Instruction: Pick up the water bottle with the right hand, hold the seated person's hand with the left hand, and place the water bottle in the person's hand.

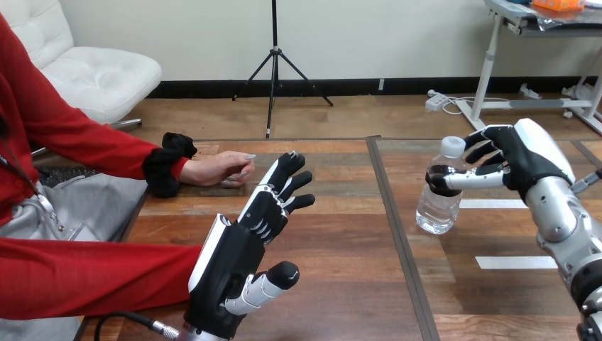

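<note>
Head view: a wooden table point(341, 284) is seen spreading across the whole foreground, divided by a dark seam point(397, 234), with bare boards left open between the two robot hands. The person's hand point(216, 168) is rested palm down near the table's far left edge. The left hand point(227, 263) is raised over the boards, its fingers point(287, 181) held straight and spread, pointed past the person's hand but kept apart from it. The right hand point(529, 160) is brought in from the right, its thumb laid across the front of the water bottle point(436, 209) and its fingers curled just beside the white cap point(452, 145). The bottle, clear and ribbed, is stood upright right of the seam, near two white tape strips point(515, 262).
</note>
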Motion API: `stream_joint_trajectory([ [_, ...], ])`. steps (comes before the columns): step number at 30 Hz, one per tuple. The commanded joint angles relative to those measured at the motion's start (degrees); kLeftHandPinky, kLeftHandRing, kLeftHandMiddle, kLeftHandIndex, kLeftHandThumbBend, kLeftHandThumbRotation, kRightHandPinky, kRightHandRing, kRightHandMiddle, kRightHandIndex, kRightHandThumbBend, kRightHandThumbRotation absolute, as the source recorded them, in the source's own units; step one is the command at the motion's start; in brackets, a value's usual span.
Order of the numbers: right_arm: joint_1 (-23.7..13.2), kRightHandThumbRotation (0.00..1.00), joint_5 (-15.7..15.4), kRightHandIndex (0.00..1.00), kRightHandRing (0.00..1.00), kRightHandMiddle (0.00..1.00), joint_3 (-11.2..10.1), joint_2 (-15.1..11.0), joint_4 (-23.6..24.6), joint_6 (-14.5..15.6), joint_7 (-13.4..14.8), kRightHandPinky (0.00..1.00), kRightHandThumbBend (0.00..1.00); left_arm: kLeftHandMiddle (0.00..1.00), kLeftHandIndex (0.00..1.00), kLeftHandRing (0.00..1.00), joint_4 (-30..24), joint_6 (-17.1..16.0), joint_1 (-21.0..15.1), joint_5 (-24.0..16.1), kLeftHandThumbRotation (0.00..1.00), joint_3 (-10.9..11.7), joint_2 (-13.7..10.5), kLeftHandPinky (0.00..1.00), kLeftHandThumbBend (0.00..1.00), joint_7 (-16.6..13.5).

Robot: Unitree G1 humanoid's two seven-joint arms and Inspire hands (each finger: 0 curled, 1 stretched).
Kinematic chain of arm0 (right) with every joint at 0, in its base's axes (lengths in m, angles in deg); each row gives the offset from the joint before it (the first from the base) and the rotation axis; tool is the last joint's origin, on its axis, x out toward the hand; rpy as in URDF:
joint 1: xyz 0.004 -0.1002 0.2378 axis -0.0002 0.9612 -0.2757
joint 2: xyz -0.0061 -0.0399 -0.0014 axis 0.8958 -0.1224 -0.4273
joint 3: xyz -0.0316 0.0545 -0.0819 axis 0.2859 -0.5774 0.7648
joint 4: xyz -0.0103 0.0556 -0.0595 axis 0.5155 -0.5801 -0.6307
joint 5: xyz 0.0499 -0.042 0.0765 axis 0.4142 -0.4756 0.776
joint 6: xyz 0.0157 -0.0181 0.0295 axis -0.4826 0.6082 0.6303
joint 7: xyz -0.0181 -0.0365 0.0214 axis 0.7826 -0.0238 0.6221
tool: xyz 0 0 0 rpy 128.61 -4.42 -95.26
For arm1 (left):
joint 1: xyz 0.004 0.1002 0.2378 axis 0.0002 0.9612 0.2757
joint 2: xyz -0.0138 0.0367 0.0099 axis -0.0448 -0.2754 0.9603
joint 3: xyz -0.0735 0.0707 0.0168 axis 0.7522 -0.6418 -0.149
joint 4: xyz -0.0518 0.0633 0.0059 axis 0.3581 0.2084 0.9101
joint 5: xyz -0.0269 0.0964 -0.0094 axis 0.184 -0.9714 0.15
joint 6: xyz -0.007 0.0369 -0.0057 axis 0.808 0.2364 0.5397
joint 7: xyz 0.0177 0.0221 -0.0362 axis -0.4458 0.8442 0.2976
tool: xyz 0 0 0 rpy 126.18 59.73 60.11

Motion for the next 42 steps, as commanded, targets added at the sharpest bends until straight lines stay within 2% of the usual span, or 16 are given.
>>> stream_joint_trajectory([
  [1, -0.4, 0.47, 1.6, 0.87, 0.77, 0.82, -1.3, 0.9, 2.3, -1.3, 0.1, 0.66, 0.97, 0.96, 0.95, 0.92, -2.4, 0.3, -2.0, 1.0, 0.76, 0.2, -0.2, 0.84, 0.92, 0.3],
  [7, 0.6, 0.52, 2.4, 0.91, 0.81, 0.85, -2.0, 1.4, 2.5, -1.7, 0.0, 0.70, 0.98, 0.96, 0.95, 0.92, -2.6, 0.6, -2.0, 1.1, 0.76, 0.4, -0.5, 0.85, 0.92, 0.5],
  [20, 2.2, 0.52, 4.6, 0.94, 0.83, 0.87, -3.5, 2.5, 2.4, -2.5, -0.1, 0.72, 0.96, 0.96, 0.95, 0.93, -2.5, 0.5, -2.2, 1.8, 0.75, 0.6, -1.0, 0.85, 0.94, 1.1],
  [26, 2.4, 0.53, 5.6, 0.94, 0.84, 0.88, -4.0, 2.9, 2.2, -1.4, -0.2, 0.72, 0.98, 0.96, 0.95, 0.93, -2.5, 0.4, -2.4, 2.2, 0.75, 0.8, -1.3, 0.85, 0.94, 1.6],
  [29, 2.7, 0.52, 5.4, 0.94, 0.83, 0.88, -3.6, 2.9, 2.3, -2.2, 0.0, 0.72, 0.97, 0.96, 0.95, 0.93, -2.5, 0.4, -2.5, 2.1, 0.75, 0.8, -1.4, 0.85, 0.95, 1.6],
  [35, 2.9, 0.53, 5.1, 0.94, 0.82, 0.87, -3.4, 3.1, 2.3, -1.9, 0.7, 0.71, 0.95, 0.96, 0.96, 0.93, -2.7, 0.6, -2.5, 2.5, 0.75, 1.0, -1.5, 0.85, 0.96, 1.9],
  [42, 3.3, 0.51, 6.8, 0.94, 0.83, 0.87, -5.1, 3.6, 2.1, -2.3, -0.3, 0.72, 0.95, 0.97, 0.96, 0.93, -2.5, 0.3, -2.7, 2.8, 0.75, 1.0, -1.8, 0.86, 0.96, 2.5],
])
